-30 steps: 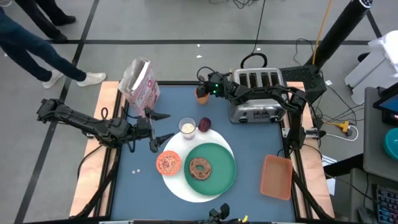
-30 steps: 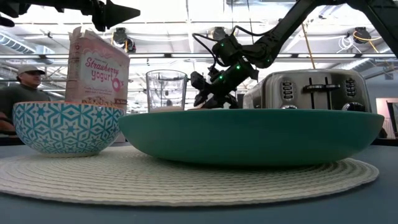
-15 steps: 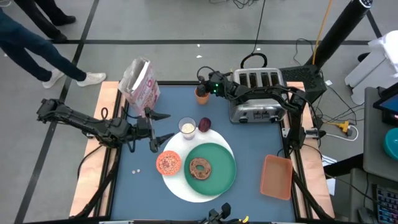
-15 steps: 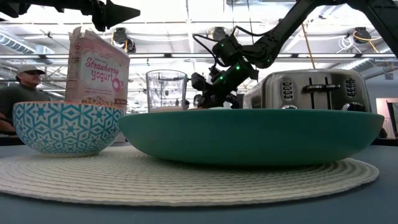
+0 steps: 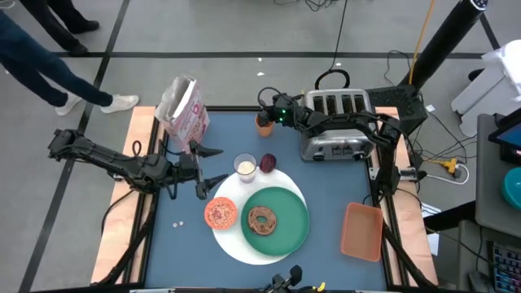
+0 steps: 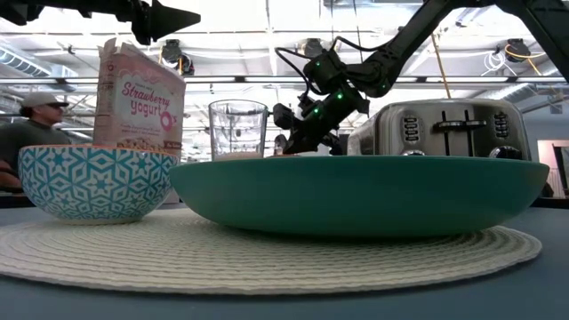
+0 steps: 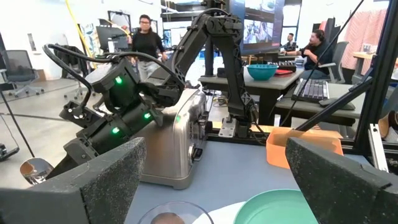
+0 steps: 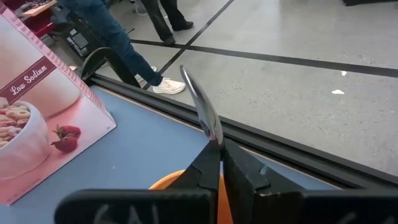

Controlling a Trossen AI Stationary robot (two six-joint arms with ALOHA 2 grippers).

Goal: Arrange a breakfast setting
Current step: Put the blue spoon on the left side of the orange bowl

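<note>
A round white mat (image 5: 236,244) holds a large green plate (image 5: 285,232) with a brown bagel (image 5: 262,220), and a small bowl (image 5: 221,213) that is orange inside. A glass of milk (image 5: 245,166) and a dark red fruit (image 5: 268,163) stand at the mat's far edge. The pink cereal box (image 5: 183,106) stands at the far left. My right gripper (image 5: 263,110) is over a small orange cup (image 5: 264,125) at the far edge, shut on a metal spoon (image 8: 200,104). My left gripper (image 5: 213,165) is open and empty, left of the glass. My right gripper pinches the spoon between its two fingertips (image 8: 210,163), on the part (image 8: 215,140) just below the shiny end that sticks out past them. The fingers slant down from the table's right, above the orange cup (image 8: 177,180). The fingers hide the spoon's other end.
A silver four-slot toaster (image 5: 338,122) stands at the far right under my right arm. A rectangular orange tray (image 5: 361,231) lies at the near right. Two small crumbs (image 5: 179,221) lie on the blue table left of the bowl. A person's legs (image 5: 49,65) are beyond the far left corner.
</note>
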